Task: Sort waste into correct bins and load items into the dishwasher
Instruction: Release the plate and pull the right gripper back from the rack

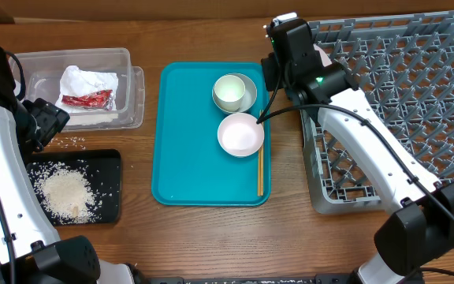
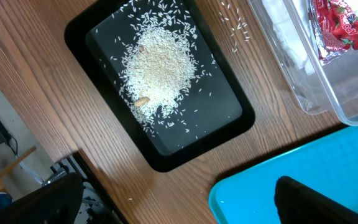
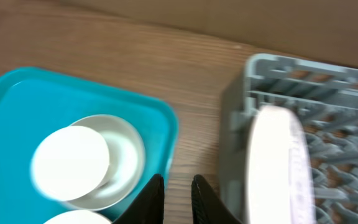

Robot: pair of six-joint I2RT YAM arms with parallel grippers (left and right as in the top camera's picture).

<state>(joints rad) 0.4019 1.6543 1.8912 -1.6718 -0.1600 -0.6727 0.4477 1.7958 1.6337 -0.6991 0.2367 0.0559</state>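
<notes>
The clear tub (image 1: 128, 95) holds a crumpled white napkin (image 1: 85, 81) and a red wrapper (image 1: 87, 99); both also show in the left wrist view (image 2: 337, 28). The black tray (image 1: 110, 162) holds a heap of rice (image 1: 65, 192) (image 2: 160, 62). A white cup (image 1: 229, 91) sits in a grey-green bowl (image 1: 248, 88) on the teal tray (image 1: 187, 134), with a small white bowl (image 1: 240, 134) and chopsticks (image 1: 260, 170). A pale plate (image 3: 275, 162) stands on edge in the grey dish rack (image 1: 400, 102). My left gripper (image 1: 50, 118) (image 2: 179, 205) is open and empty. My right gripper (image 1: 276, 72) (image 3: 178, 196) is empty, narrowly open, between teal tray and rack.
Loose rice grains (image 1: 73, 142) lie on the wooden table between the tub and the black tray, also seen in the left wrist view (image 2: 235, 25). The rack's left corner (image 3: 238, 93) stands close beside my right fingers.
</notes>
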